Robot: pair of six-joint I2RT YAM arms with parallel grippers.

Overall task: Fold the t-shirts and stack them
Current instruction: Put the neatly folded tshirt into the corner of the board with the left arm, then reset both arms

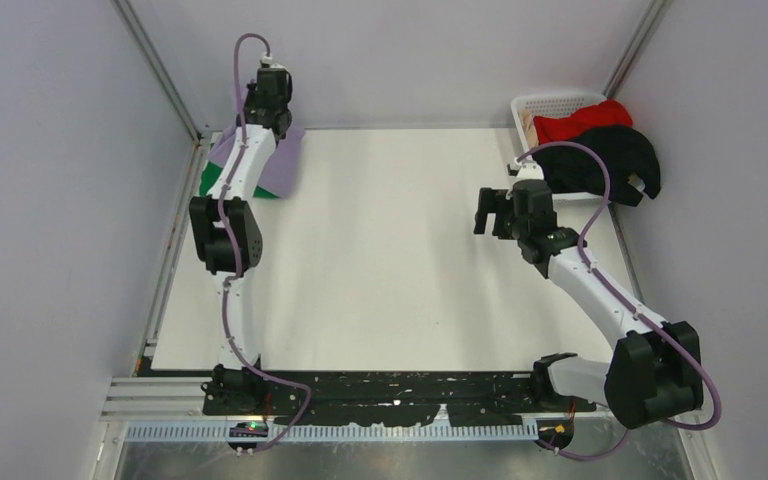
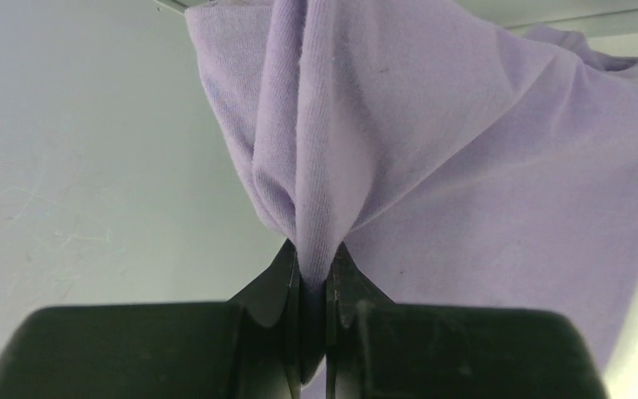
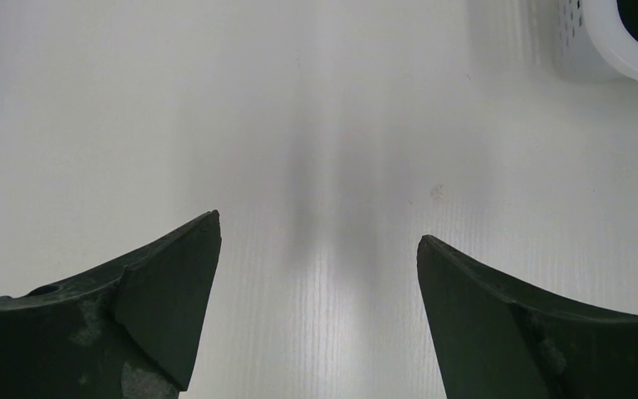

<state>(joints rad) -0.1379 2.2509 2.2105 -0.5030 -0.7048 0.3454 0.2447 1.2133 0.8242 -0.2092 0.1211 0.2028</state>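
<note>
The lavender t-shirt [image 1: 282,165] lies at the table's far left corner, over a green t-shirt [image 1: 211,181] whose edge shows beside the arm. My left gripper [image 1: 266,112] is shut on a pinched fold of the lavender t-shirt [image 2: 432,141], seen close in the left wrist view, with the cloth bunched between the fingertips [image 2: 316,270]. A red t-shirt [image 1: 580,122] and a black t-shirt [image 1: 615,160] hang in and over the basket at the far right. My right gripper [image 1: 487,211] is open and empty above bare table, also in the right wrist view [image 3: 320,245].
A white lattice basket [image 1: 545,103] stands at the far right corner; its corner shows in the right wrist view [image 3: 606,41]. Enclosure walls and metal posts ring the white table [image 1: 390,250]. A black base rail runs along the near edge.
</note>
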